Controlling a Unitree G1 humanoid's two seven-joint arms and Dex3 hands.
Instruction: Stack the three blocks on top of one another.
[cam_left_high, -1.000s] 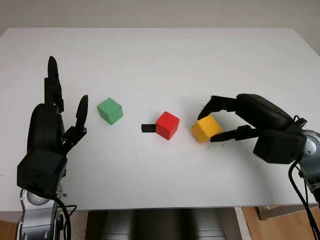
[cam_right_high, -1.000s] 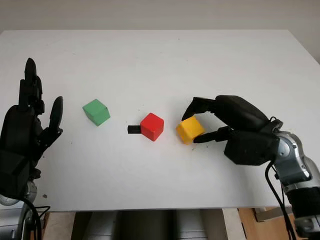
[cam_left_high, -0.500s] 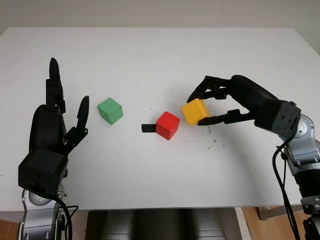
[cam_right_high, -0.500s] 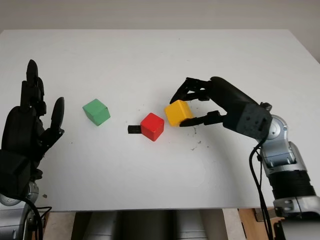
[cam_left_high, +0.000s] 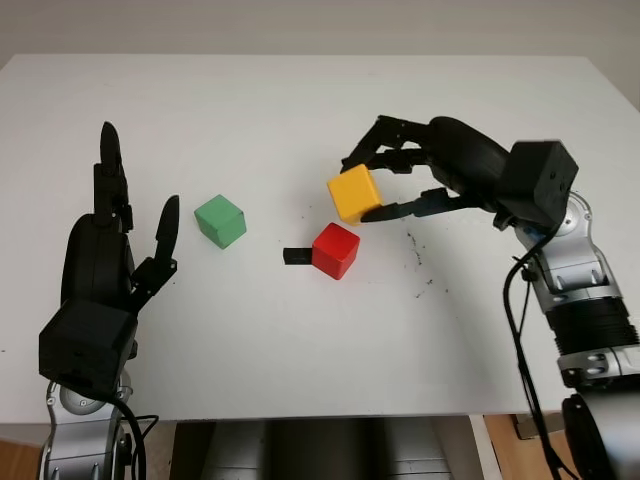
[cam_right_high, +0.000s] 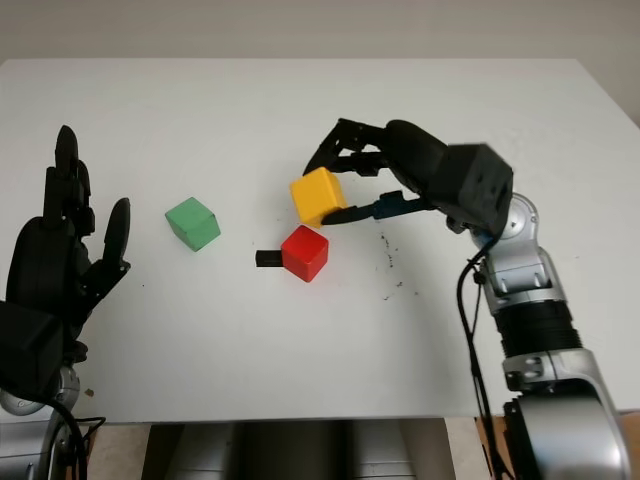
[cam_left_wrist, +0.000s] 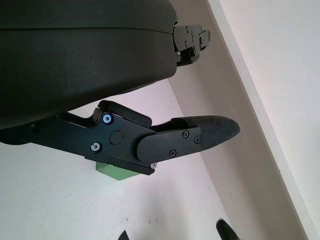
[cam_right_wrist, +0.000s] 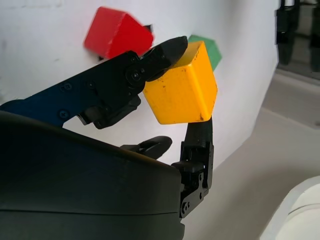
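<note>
Yellow block (cam_left_high: 354, 193) sits pinched in your right hand (cam_left_high: 440, 170), lifted off the white table (cam_left_high: 300, 110) and tilted, just above and behind the red block (cam_left_high: 335, 250). Your right wrist view adds what the head views hide: one fingertip (cam_right_wrist: 170, 50) presses the block's upper edge while another finger props it from beneath, and its painted faces look smooth with softly rounded edges. A small black piece (cam_left_high: 296, 257) touches the red block's far side from that hand. Beyond it lies the green block (cam_left_high: 220, 221), near your open left hand (cam_left_high: 100, 270), held about level over the table.
</note>
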